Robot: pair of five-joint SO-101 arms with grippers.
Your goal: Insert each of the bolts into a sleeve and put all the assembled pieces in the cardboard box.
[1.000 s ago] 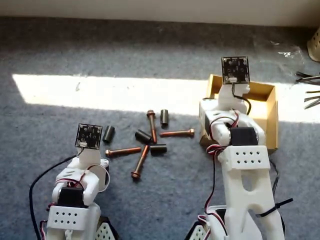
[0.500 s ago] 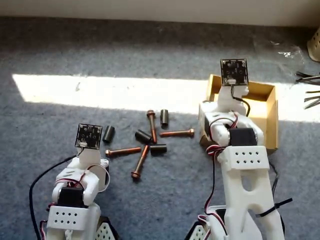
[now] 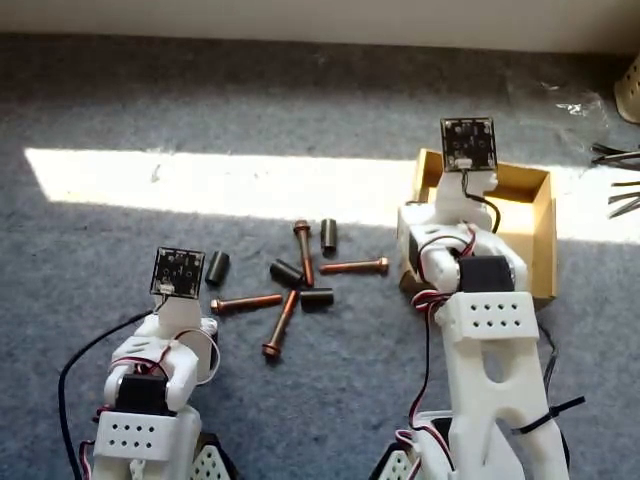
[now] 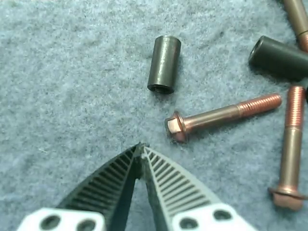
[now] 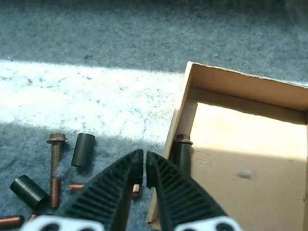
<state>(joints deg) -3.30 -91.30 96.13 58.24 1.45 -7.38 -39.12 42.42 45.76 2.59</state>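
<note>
Item: four copper bolts (image 3: pixel 354 266) and four dark sleeves (image 3: pixel 329 235), loose mid-tabletop (image 3: pixel 120 100), left of the cardboard box (image 3: pixel 543 240). One assembled piece (image 5: pixel 182 151) lies inside the box.

Handling: we judge them rigid, smooth, dense and prone to roll. Grip crosswise at mid-shank.

Status: left end effector (image 4: pixel 141 147) and right end effector (image 5: pixel 145 156) are both pinched together, empty.
</note>
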